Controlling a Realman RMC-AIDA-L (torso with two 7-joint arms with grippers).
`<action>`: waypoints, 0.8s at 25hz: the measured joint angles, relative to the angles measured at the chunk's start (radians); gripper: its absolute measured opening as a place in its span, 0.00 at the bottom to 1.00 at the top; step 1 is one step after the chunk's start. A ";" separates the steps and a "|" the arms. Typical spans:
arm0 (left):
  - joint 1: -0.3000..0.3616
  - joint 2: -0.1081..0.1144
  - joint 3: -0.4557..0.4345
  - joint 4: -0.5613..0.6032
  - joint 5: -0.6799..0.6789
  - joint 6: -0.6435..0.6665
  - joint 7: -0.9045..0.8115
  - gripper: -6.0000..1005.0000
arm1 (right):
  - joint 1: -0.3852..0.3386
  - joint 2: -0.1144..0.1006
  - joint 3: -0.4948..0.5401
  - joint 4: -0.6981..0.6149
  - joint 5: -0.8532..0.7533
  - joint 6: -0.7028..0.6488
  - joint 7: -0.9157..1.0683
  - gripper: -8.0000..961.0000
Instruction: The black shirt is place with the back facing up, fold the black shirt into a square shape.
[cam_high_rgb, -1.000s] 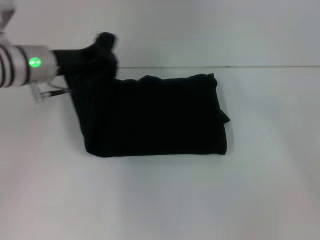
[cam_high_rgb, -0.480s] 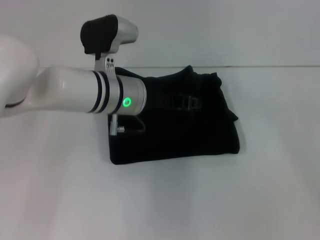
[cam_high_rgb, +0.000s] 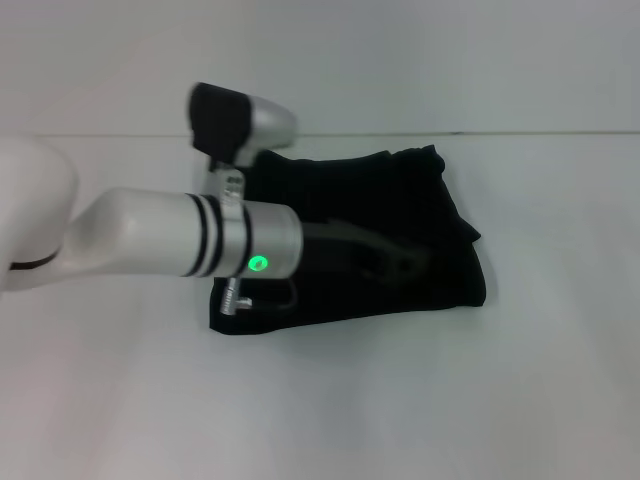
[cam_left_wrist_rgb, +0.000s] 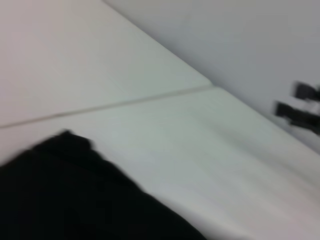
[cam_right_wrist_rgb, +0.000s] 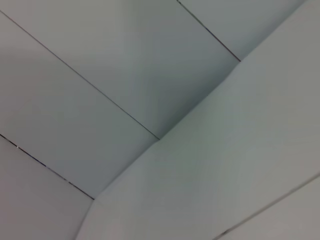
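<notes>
The left arm, a white and silver tube with black bands and a green light, reaches in from the left over the black soft-fabric shirt (cam_high_rgb: 400, 215), its dark left gripper (cam_high_rgb: 400, 262) lying low across the middle of the cloth. Its fingers are nearly closed; whether they have hold of any cloth cannot be told.

The shirt lies folded into a rough rectangle on the white table (cam_high_rgb: 320, 400), its long axis running left to right, parallel to a seam in the table top just behind it. Its right end is uneven, with a small flap jutting out. The left wrist view shows a shirt corner (cam_left_wrist_rgb: 75, 200) on the white surface.

The right gripper's fingers show at the right edge of the left wrist view.
</notes>
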 joint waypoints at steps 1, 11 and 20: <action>-0.004 0.000 0.041 0.012 -0.011 0.001 0.006 0.11 | 0.003 0.000 0.000 0.001 -0.006 0.006 0.001 0.69; 0.083 0.018 -0.159 0.169 -0.236 0.211 -0.058 0.37 | 0.026 -0.029 -0.105 0.003 -0.013 0.001 0.056 0.69; 0.068 0.149 -0.453 -0.044 -0.078 0.317 -0.429 0.84 | 0.193 -0.088 -0.240 -0.013 -0.292 -0.040 0.320 0.69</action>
